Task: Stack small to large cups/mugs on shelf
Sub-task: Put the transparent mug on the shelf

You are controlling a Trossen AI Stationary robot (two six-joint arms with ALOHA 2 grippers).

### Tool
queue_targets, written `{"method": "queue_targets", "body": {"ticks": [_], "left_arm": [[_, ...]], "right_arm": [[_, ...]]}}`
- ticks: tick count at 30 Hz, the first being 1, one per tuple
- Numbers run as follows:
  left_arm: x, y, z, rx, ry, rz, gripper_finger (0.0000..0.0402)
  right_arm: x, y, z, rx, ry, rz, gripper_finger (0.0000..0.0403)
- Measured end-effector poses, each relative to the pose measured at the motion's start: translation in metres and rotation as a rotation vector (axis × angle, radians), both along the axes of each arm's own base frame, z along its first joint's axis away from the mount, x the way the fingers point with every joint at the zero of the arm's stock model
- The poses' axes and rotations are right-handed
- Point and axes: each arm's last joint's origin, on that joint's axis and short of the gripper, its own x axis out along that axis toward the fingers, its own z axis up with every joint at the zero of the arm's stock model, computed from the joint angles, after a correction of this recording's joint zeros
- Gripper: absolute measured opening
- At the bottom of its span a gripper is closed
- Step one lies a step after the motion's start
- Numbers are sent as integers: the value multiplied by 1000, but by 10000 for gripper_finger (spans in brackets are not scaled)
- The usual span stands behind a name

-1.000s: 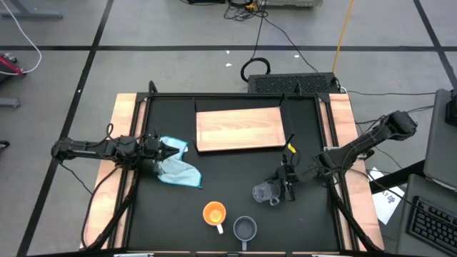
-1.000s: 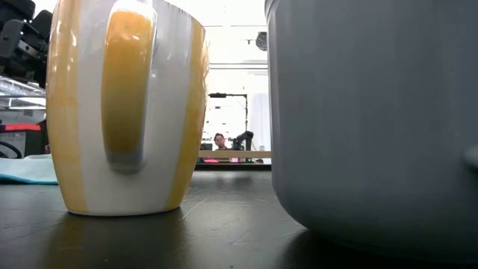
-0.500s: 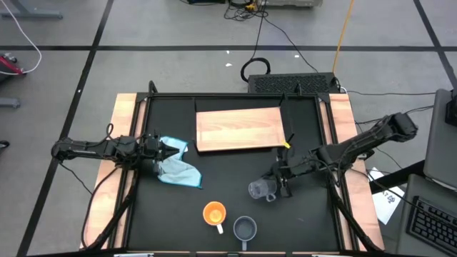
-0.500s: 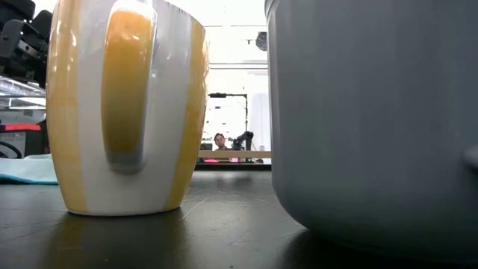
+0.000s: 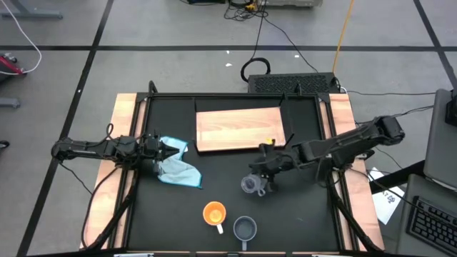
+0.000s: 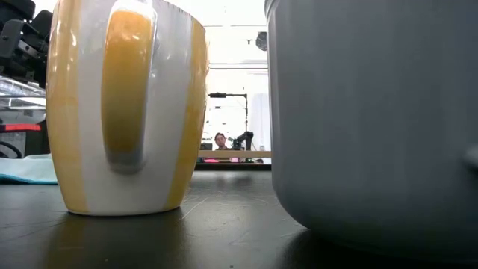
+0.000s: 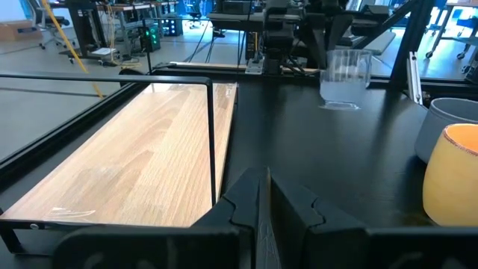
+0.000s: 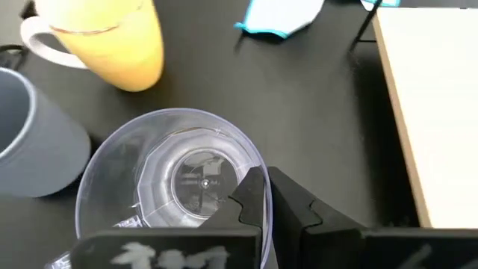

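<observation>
Right hand (image 5: 265, 176): we see it pinching the rim of the tiny clear glass cup (image 5: 251, 185), near the flat light-wood shelf board (image 5: 240, 129) (above the black worktop (image 5: 300, 221)).
Left hand (image 5: 169, 150): pressed together, beside the light blue cloth (image 5: 178, 171).

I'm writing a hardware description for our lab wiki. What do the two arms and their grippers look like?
Both arms are dark, slim and jointed, with black cables running along them. The left gripper and right gripper each end in two black, angular fingers. The right arm carries a small yellow tag.

Shelf (image 5: 239, 128) top bare — two mugs (image 5: 228, 220) crowd the table's front edge.
</observation>
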Motion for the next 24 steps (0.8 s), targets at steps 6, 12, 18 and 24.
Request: {"method": "queue_targets", "body": {"ticks": [6, 12, 18, 24], "left_arm": [[0, 0, 0, 0, 0, 0, 33], [0, 0, 0, 0, 0, 0, 33], [0, 0, 0, 0, 0, 0, 33], [0, 0, 0, 0, -1, 0, 33]], "right_arm": [[21, -10, 13, 27, 50, 5, 0], [38, -22, 13, 83, 74, 18, 0], [40, -41, 20, 105, 81, -4, 0], [42, -57, 22, 115, 71, -13, 0]]}}
